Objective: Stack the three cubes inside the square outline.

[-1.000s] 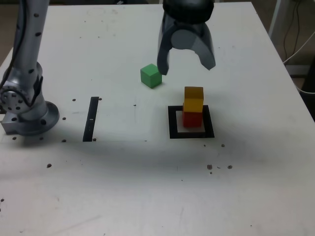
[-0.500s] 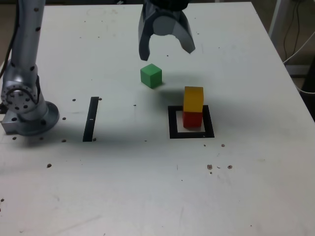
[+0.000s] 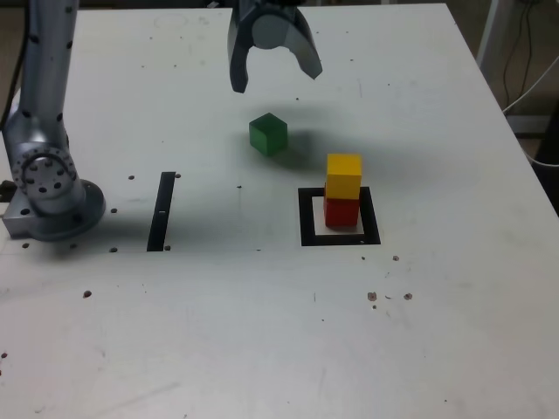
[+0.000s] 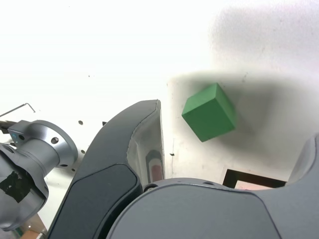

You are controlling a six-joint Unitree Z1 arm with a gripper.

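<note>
The gripper [image 3: 272, 80] is cut off at the exterior view's top. The square outline [image 4: 249, 177] is mostly hidden in the wrist view.

White table [image 3: 262, 332]: green cube [image 3: 267, 134], square outline [image 3: 339, 217], black strip [image 3: 162, 211]

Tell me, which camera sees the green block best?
The wrist view. The green block looks big and sharp there, lying alone on the white table with three faces showing. The exterior view shows it too, but small and in shadow, off the yellow and red stack.
</note>
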